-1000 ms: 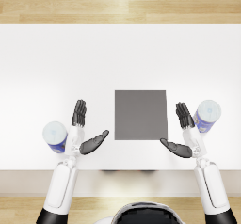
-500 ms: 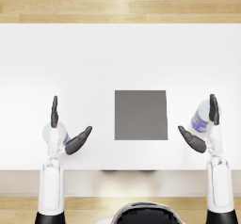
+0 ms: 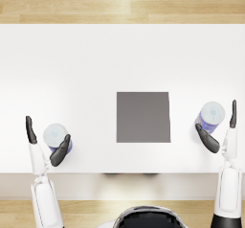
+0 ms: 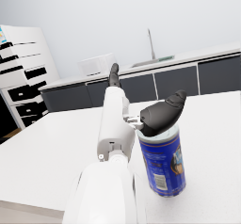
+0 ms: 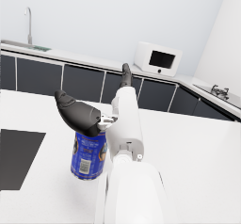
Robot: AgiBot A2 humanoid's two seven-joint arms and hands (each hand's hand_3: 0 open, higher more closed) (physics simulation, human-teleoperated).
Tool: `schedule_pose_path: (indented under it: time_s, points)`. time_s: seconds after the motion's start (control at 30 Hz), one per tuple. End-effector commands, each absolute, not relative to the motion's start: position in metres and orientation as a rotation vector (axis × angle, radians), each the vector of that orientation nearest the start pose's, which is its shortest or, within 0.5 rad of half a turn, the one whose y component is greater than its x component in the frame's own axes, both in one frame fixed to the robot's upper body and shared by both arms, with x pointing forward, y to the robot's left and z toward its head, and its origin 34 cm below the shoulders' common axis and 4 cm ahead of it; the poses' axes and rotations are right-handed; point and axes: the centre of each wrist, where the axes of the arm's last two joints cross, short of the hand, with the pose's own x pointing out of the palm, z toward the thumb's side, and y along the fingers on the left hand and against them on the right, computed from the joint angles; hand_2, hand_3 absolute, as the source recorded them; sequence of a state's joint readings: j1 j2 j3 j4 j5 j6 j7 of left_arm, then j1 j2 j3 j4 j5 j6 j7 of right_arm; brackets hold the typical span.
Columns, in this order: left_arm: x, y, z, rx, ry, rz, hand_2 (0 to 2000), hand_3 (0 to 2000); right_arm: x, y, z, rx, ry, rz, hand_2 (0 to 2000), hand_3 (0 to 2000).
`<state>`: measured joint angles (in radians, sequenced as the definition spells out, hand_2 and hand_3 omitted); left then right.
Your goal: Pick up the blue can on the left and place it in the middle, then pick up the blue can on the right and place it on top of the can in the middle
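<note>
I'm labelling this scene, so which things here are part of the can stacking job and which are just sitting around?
Part of the job:
left blue can
right blue can
left hand
right hand
grey mat, marking the middle

Just there:
white table
microwave
faucet

Left blue can (image 3: 57, 136): an upright cylinder with a pale silver top and a printed blue label, standing on the white table (image 3: 119, 59) near its front edge, well to the left of the dark grey square mat (image 3: 143, 117). Right blue can (image 3: 210, 115): same design, upright, standing to the right of the mat and apart from it.
</note>
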<state>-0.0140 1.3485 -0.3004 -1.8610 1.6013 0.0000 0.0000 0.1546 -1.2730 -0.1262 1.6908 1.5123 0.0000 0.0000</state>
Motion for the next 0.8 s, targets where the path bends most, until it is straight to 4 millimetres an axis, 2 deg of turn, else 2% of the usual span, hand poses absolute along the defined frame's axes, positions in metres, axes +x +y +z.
schedule_pose_path:
  time_s: [0.03,0.13,0.27,0.4,0.53,0.8]
  points:
    - [0.203,0.287,0.162,0.375,0.045,-1.31,0,0,0.259,-0.276,0.168,-0.35,0.007,1.442,0,0]
    - [0.208,0.289,0.131,0.271,0.122,-1.328,0,0,0.265,-0.278,0.157,-0.307,0.035,1.439,0,0]
    - [0.208,0.288,0.108,0.195,0.178,-1.342,0,0,0.271,-0.284,0.132,-0.218,0.1,1.427,0,0]
    - [0.212,0.29,0.093,0.146,0.213,-1.342,0,0,0.276,-0.283,0.109,-0.141,0.159,1.434,0,0]
    - [0.216,0.291,0.083,0.11,0.235,-1.338,0,0,0.283,-0.288,0.095,-0.08,0.19,1.414,0,0]
    - [0.229,0.294,0.073,0.069,0.253,-1.341,0,0,0.294,-0.282,0.094,-0.058,0.183,1.419,0,0]
